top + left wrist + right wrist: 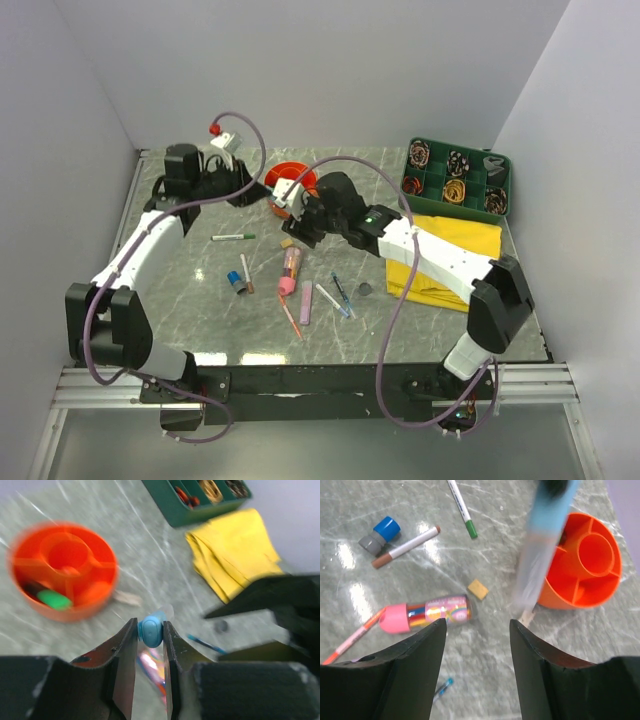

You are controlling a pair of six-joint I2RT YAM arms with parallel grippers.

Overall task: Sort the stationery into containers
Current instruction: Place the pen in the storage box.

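**STATION STATUS: PEN HELD BESIDE THE ORGANISER**

**Work surface.** The table (pixel 210 320) is grey, marble-patterned and glossy, with glare patches toward its near edge. Plain white walls (pixel 330 70) close it in on the left, far and right sides.

**Containers.** The orange organiser (pixel 292 172) stands near the middle of the far edge. The green tray (pixel 210 511) occupies the far right corner. A folded yellow cloth (pixel 450 255) lies along the right edge.

**End effectors.** The left gripper (pixel 150 626) is pinched on a blue pen (pixel 542 545), held steeply just beside the organiser. It cannot be told whether the pen's lower end touches the table. The right gripper (pixel 477 625) is spread wide and grips nothing. It hangs above a tan eraser (pixel 477 588) and a pink tube (pixel 427 612).

**Loose items.** A green-tipped marker (pixel 233 237) lies in the table's left part. A dark disc (pixel 365 290) lies near the cloth.
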